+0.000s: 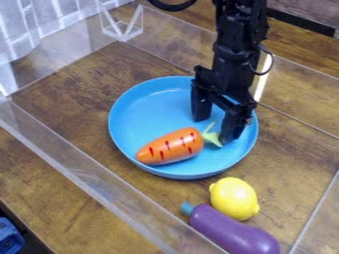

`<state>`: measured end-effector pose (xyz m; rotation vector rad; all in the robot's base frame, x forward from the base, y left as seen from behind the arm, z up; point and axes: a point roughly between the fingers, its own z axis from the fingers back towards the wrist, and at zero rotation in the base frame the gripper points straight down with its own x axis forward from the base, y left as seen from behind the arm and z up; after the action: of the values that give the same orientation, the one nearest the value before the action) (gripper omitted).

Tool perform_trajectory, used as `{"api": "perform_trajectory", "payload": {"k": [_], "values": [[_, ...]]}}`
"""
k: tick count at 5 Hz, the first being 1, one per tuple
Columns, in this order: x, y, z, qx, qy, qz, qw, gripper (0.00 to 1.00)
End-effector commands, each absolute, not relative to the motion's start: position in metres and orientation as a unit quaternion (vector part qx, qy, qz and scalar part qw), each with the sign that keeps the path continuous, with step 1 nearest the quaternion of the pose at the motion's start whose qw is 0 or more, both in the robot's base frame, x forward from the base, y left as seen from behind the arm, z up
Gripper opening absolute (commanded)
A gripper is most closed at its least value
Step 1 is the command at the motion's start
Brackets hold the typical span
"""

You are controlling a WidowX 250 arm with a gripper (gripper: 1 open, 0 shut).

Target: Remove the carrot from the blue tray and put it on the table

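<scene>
Down inside the tray [133, 107] stands the gripper [220, 124], pointing straight at the tray floor with its black fingers [200, 107] spread wide apart and holding nothing. The carrot [172, 147] lies on its side in the near part of the tray, orange body toward the front left, its pale green top [212, 137] pointing back and right, up between the fingers. Whether either finger touches the leafy end cannot be told from this view; the orange body lies clear of them. The tray sits on the brown wood-grain surface [73, 84], roughly in the middle of it, with clear walls [79, 169] around the edges. Just in front and to the right of the tray, outside its rim, rests a lemon [235, 197], and right beside that, nearer the camera, a purple eggplant [232, 235] lying on its side; the two look to be touching or nearly so. Both are apart from the carrot and the gripper.
</scene>
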<state>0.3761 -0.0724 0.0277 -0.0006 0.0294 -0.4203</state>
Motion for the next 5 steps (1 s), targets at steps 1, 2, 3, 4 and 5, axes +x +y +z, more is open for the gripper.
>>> {"api": "perform_trajectory", "payload": {"k": [1, 2, 3, 4, 5], "values": [[0.378, -0.060, 0.034, -0.002, 0.001, -0.205, 0.979, 1.00], [0.373, -0.055, 0.030, -0.005, 0.006, -0.210, 0.978, 1.00], [0.368, -0.050, 0.025, -0.009, 0.011, -0.214, 0.977, 1.00], [0.364, -0.046, 0.020, -0.013, 0.017, -0.216, 0.976, 1.00], [0.359, -0.042, 0.015, -0.017, 0.022, -0.218, 0.976, 1.00]]}}
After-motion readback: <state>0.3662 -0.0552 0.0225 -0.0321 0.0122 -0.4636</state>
